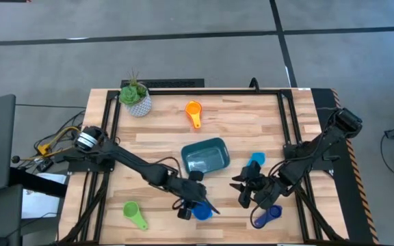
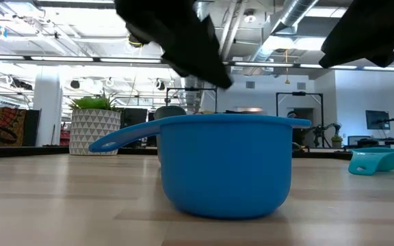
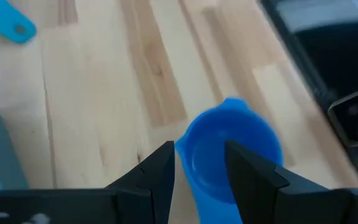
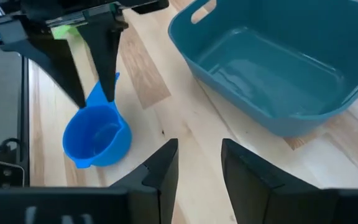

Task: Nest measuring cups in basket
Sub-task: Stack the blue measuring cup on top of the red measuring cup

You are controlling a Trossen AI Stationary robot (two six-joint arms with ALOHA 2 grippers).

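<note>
At the lower middle of the high view, I am seeing the left gripper sitting at the blue cup, close to the table's near edge. In the left wrist view its fingers are standing parted, one on each side of the cup's handle and rim, but I cannot tell whether they are pressing on it; the cup is resting upright on the wood. The low view is showing the same cup filling the centre of the frame, flat on the table.

Just right of it in the high view, the right gripper is hanging over bare wood, fingers partly apart and holding nothing. The dark blue cup is lying at the lower right, beside that arm. The light blue cup is lying just beyond the right gripper.

In the middle of the table, the basket is sitting empty. The green cup is lying at the lower left. Farther up, the orange cup is lying near the far edge, with the potted plant at the upper left.
</note>
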